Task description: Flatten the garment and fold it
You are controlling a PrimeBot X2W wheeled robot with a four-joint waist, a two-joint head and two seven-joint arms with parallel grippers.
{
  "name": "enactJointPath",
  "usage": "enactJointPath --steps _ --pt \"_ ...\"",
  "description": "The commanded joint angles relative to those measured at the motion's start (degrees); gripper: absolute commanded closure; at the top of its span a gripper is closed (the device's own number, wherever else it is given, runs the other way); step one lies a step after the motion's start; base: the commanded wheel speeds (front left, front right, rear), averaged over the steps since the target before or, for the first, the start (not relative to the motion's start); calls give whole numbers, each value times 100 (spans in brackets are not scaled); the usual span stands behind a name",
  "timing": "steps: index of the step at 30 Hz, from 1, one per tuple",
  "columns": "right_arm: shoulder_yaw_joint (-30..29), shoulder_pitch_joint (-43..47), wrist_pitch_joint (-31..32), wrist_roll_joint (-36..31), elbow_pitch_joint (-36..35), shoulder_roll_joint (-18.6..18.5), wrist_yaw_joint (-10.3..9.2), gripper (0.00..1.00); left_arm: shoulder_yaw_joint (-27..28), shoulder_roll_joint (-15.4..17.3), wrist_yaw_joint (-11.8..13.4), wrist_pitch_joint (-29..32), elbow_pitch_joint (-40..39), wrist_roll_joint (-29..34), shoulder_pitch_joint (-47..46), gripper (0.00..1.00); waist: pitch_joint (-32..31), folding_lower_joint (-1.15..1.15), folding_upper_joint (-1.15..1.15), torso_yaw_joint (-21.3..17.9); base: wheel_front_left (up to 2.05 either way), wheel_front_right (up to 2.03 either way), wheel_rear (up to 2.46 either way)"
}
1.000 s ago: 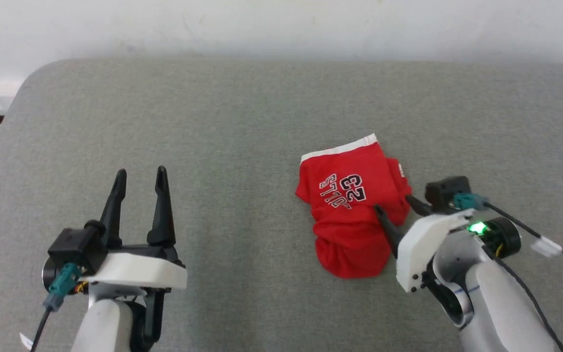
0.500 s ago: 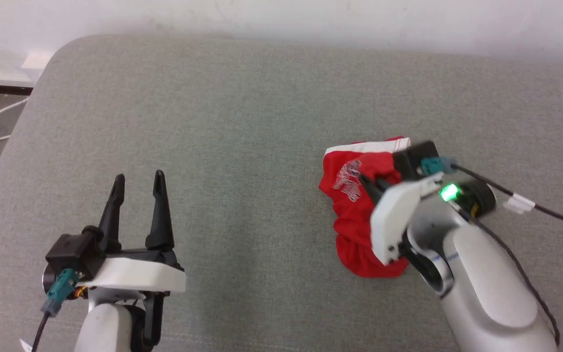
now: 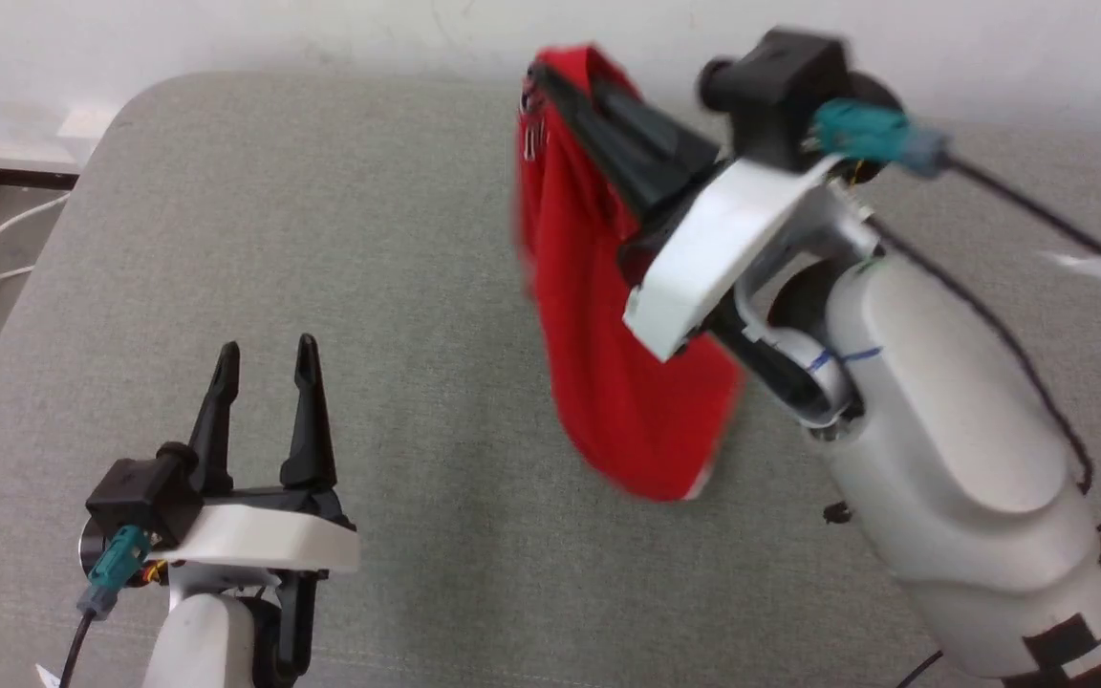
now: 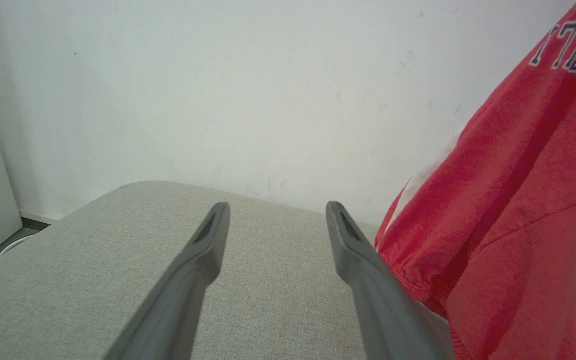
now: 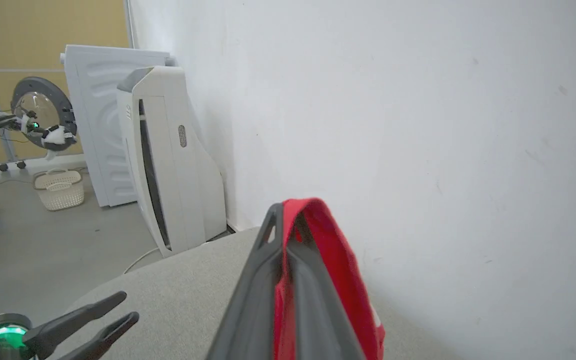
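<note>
- We see the biggest risk at the grip itself. The right claw (image 3: pixel 539 81) is clamped tight on one small fold of the garment (image 3: pixel 608 363), with red cloth looping over its fingertips in the right wrist view. Soft fabric pinched so narrowly could slide out on a quick move and drop in a heap.
- Held from a single spot, the garment hangs as a long, bunched drape. If we lowered it like this, we judge it would land creased rather than flat.
- The left claw (image 3: pixel 267 346) stands wide open and holds nothing, low over the near side of the counter (image 3: pixel 369 239). Reaching for a second corner, it could catch two layers or miss the edge. The head view is blurred around the cloth, so the hem is hard to read.
- The garment hangs below the right claw, over the far half of the counter, with its lettering up by the fingertips. We cannot tell whether its lowest edge clears the counter.
- In the head view it hangs well to the right of the left claw, and none of it lies between that claw's fingers.
</note>
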Motion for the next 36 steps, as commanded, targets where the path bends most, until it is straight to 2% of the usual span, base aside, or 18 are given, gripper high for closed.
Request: enactJointPath --steps 1,4,11,16,20,21,22,23,28,32,36 --pt "-109 -16 -77 81 -54 -11 -6 100 18 -25 -19 -27 5 26 9 0 -10 0 0 7 0 0 0" --pt "-467 217 -13 -72 2 -66 -6 100 -5 -27 -10 -27 13 18 35 0 -28 0 0 5 0 0 0" --pt "-1647 1253 304 -916 778 -576 -6 100 -131 -28 -15 -27 35 -22 14 0 -12 0 0 -42 0 0 0" --pt "-2509 1987 502 -1366 1373 -672 -6 100 -151 -28 -47 -27 66 -2 1 0 36 0 0 -127 0 0 0" --pt "-3120 2408 556 -1519 1716 -527 -6 100 -140 -29 -66 -27 85 19 -18 0 53 0 0 -209 0 0 0" --pt "-3241 2493 548 -1545 1759 -478 -6 69 -137 -29 -73 -27 93 24 -25 0 48 0 0 -231 0 0 0" --pt "-3357 2582 533 -1570 1779 -429 -6 30 -139 -29 -81 -27 103 29 -30 0 40 0 0 -250 0 0 0" --pt "-3467 2673 530 -1585 1787 -378 -6 0 -142 -29 -87 -27 114 36 -31 0 28 0 0 -272 0 0 0" --pt "-3805 3248 581 -1757 1441 -200 -6 0 -196 -29 -115 -27 172 44 -24 0 -75 0 0 -350 0 0 0" --pt "-3895 3796 591 -1888 702 -96 -6 0 -253 -29 -121 -27 209 5 -36 0 -105 0 0 -448 0 0 0" --pt "-3691 4176 170 -1980 -127 -44 -6 0 -442 -29 -129 -27 369 -86 -162 0 -86 0 0 -570 0 0 0"
